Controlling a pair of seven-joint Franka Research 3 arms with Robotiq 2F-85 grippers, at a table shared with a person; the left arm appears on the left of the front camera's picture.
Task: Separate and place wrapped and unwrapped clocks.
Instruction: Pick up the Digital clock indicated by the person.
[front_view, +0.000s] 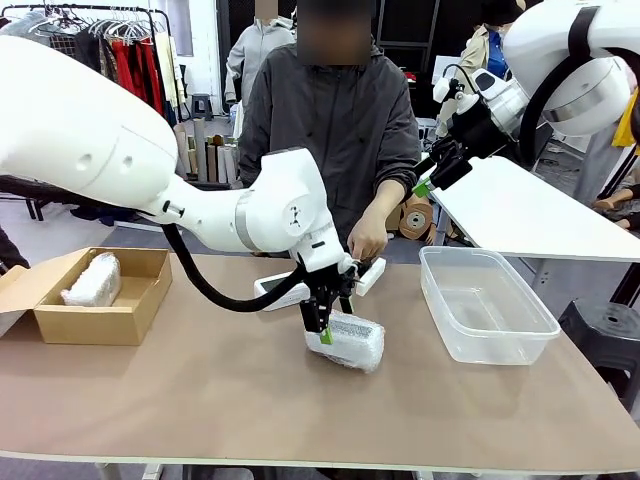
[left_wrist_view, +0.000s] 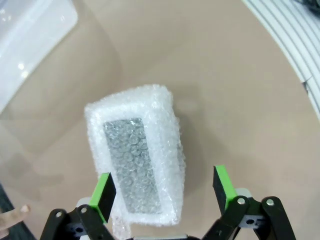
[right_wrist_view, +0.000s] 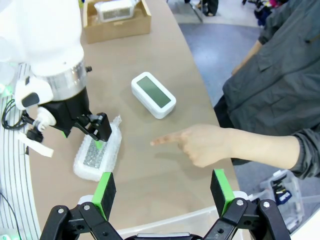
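Note:
A wrapped clock (front_view: 347, 342) in bubble plastic lies mid-table. My left gripper (front_view: 325, 325) hangs open just above it. In the left wrist view that clock (left_wrist_view: 135, 155) sits between the green pads (left_wrist_view: 105, 196), nearer the left one, with my left gripper (left_wrist_view: 165, 192) not touching it on the right side. The unwrapped clock (front_view: 272, 290) (right_wrist_view: 153, 95) lies just beyond, screen up. A second wrapped clock (front_view: 92, 280) rests in the cardboard box (front_view: 130, 318). My right gripper (front_view: 425, 185) (right_wrist_view: 162, 192) is open, raised high at the right.
A person stands at the far side, one hand (front_view: 368, 238) (right_wrist_view: 200, 145) pointing down at the table near the clocks. A clear plastic tub (front_view: 470, 345) stands at the right. A white side table (front_view: 530, 215) lies beyond it.

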